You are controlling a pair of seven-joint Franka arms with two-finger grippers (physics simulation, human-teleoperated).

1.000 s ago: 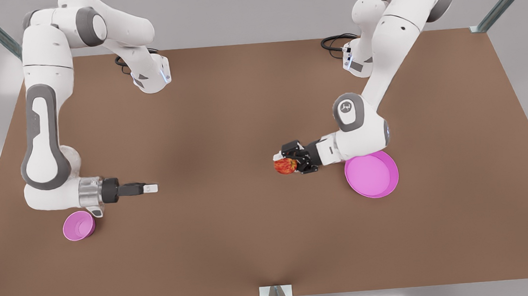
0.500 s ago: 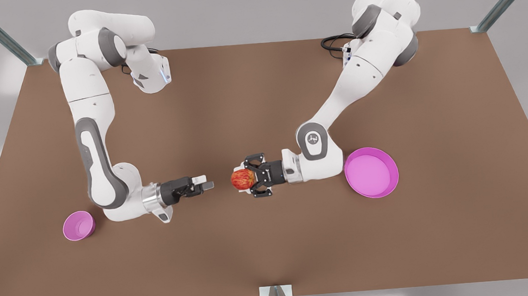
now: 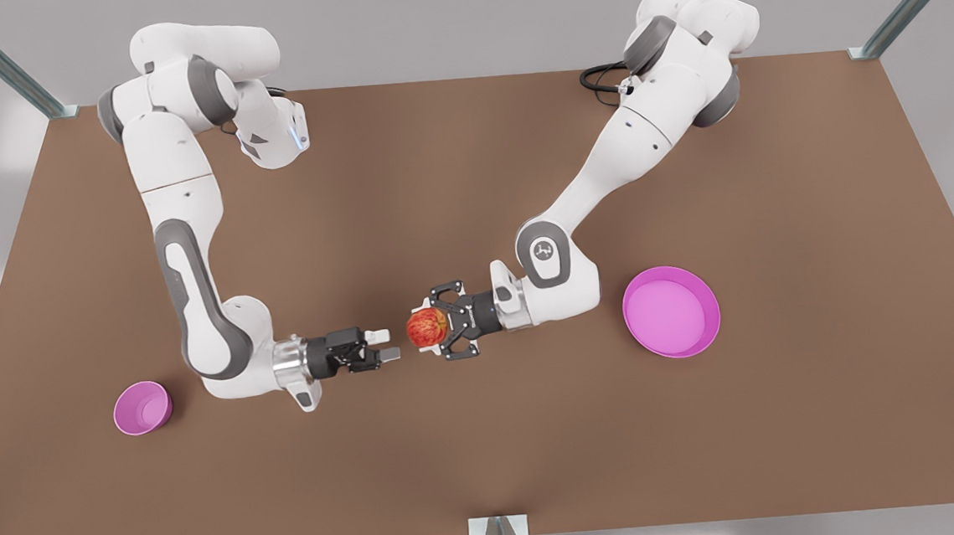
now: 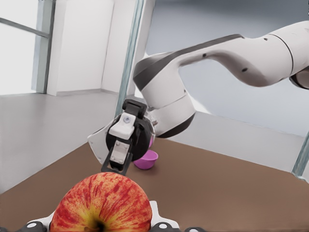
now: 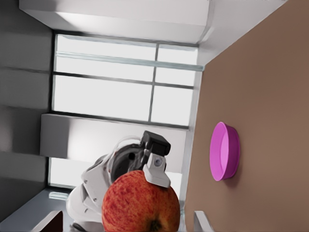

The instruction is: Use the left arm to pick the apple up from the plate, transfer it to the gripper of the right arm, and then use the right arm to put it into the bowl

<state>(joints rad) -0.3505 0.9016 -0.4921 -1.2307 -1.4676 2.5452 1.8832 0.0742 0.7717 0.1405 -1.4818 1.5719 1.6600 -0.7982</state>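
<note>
The red-and-yellow apple [image 3: 427, 328] hangs above the table's middle with my left gripper [image 3: 424, 330] shut on it, on the arm coming from the front view's right. My right gripper [image 3: 387, 345] is open, level with the apple and a short gap from it on the front view's left. From the left wrist the apple [image 4: 101, 205] sits close, the right gripper [image 4: 120, 145] faces it, and the bowl [image 4: 146, 160] lies behind. From the right wrist the apple [image 5: 141, 203] fills the foreground, with the plate [image 5: 224, 151] beyond it.
The wide pink plate [image 3: 671, 311] lies on the brown table [image 3: 490, 451] at the front view's right with nothing on it. The small pink bowl [image 3: 142, 407] stands at the front view's left, near the right arm's wrist. Metal frame posts stand at the corners.
Both arms have closed in on each other over the table's middle. The left gripper carried the apple away from the plate, and the right gripper swung away from the bowl toward it.
</note>
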